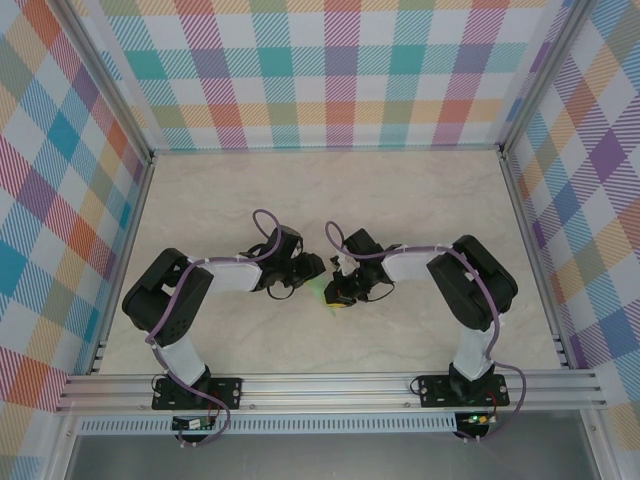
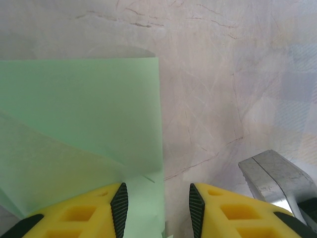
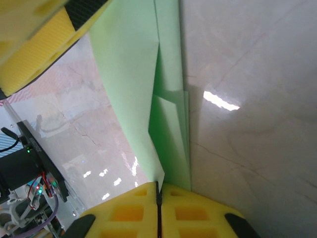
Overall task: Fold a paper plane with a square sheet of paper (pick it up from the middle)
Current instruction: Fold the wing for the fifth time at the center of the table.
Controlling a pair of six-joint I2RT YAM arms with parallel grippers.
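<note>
Evidently mid-fold: the right tool (image 3: 158, 201) is clamped shut on the creased sheet of paper (image 3: 133, 74), at the middle of the surface (image 1: 400, 200); the left tool (image 2: 158, 208) stands open astride its edge. Next, I judge, left must close and press the crease. From above the paper is mostly covered and hard to make out.

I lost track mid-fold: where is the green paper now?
Top view, centre: the green paper is pinched in the right gripper, just beside the left gripper.
</note>
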